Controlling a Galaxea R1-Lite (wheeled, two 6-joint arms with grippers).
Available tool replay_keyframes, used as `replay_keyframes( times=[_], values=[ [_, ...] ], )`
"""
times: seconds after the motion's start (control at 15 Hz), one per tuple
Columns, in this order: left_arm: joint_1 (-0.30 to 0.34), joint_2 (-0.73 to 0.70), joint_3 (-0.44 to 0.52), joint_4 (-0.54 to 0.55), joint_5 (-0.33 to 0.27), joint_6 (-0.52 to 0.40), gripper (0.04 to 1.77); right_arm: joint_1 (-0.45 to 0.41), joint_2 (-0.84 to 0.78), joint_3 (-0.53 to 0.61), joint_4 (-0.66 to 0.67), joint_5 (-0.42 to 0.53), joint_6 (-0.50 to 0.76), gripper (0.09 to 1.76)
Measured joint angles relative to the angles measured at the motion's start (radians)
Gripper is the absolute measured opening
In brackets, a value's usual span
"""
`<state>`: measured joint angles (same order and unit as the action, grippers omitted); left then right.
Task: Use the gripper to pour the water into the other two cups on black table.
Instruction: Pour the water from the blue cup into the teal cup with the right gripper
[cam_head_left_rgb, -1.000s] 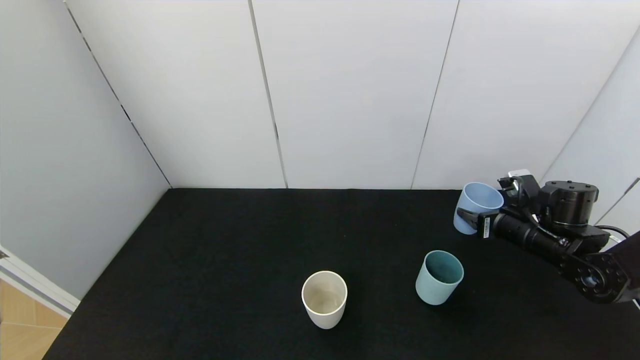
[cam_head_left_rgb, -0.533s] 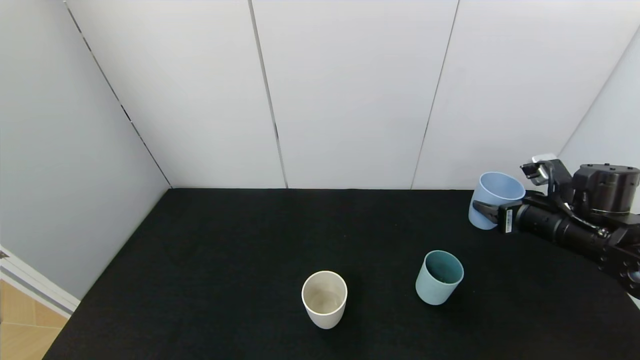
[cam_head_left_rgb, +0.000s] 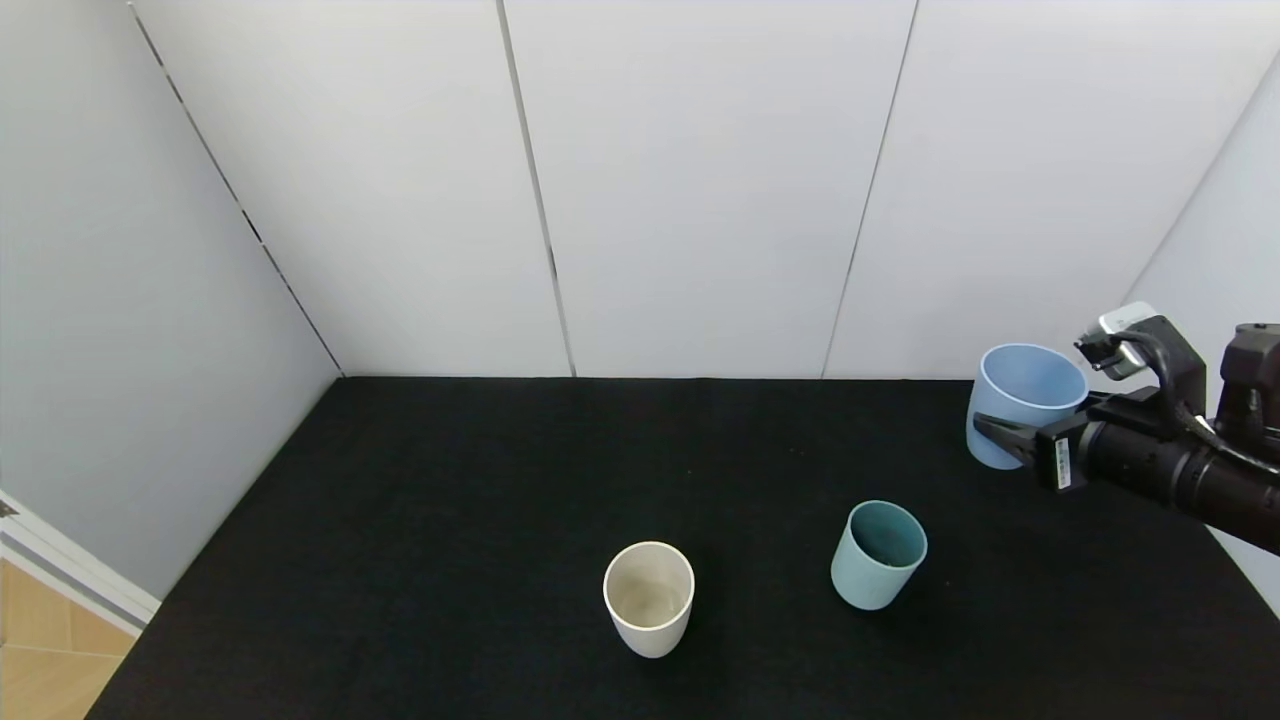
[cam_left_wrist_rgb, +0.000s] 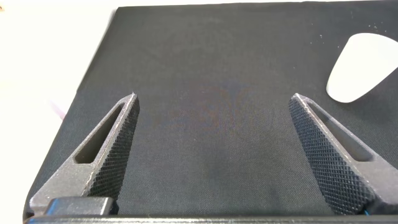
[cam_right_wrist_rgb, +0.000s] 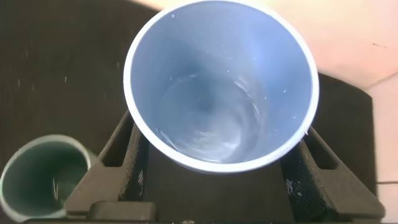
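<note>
Right gripper (cam_head_left_rgb: 1000, 436) sits near the far right corner of the desk (cam_head_left_rgb: 480, 520), its jaws clenched on the periwinkle-blue cup (cam_head_left_rgb: 1022, 402). In my head view the cup leans slightly, mouth tipped toward the right edge, and I cannot tell whether its base touches the cloth. My right wrist view looks straight down into this cup (cam_right_wrist_rgb: 221, 84): a thin film of water (cam_right_wrist_rgb: 214, 121) glints on the bottom, and a textured finger (cam_right_wrist_rgb: 134, 165) presses on each side of the wall.

The two receiving cups stand upright toward the near edge, well apart from the held cup. Mint-green cup (cam_head_left_rgb: 878, 555) is right of centre; cream-white cup (cam_head_left_rgb: 649, 598) stands to its left, slightly nearer the front edge. The green one (cam_right_wrist_rgb: 43, 177) also shows in the right wrist view, beside the gripper.

Left gripper (cam_left_wrist_rgb: 214, 137): jaws released, spread wide over bare black cloth near the left edge of the desk, nothing between them. A pale cup (cam_left_wrist_rgb: 364, 65) appears at the margin of that view, blurred.
</note>
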<state>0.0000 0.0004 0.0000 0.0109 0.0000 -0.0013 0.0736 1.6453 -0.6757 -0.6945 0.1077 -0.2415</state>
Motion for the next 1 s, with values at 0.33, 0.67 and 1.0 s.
replay_keyframes(
  times=[0.33, 0.67, 1.0],
  values=[
    [0.0, 0.0, 0.0, 0.0, 0.0, 0.0, 1.72, -0.009, -0.103, 0.003, 0.14, 0.0, -0.138, 1.25],
    [0.0, 0.0, 0.0, 0.0, 0.0, 0.0, 1.72, -0.01, -0.18, -0.006, 0.286, 0.0, -0.287, 1.25],
    [0.0, 0.0, 0.0, 0.0, 0.0, 0.0, 1.72, 0.041, -0.193, 0.006, 0.293, -0.075, -0.419, 1.25]
  ],
)
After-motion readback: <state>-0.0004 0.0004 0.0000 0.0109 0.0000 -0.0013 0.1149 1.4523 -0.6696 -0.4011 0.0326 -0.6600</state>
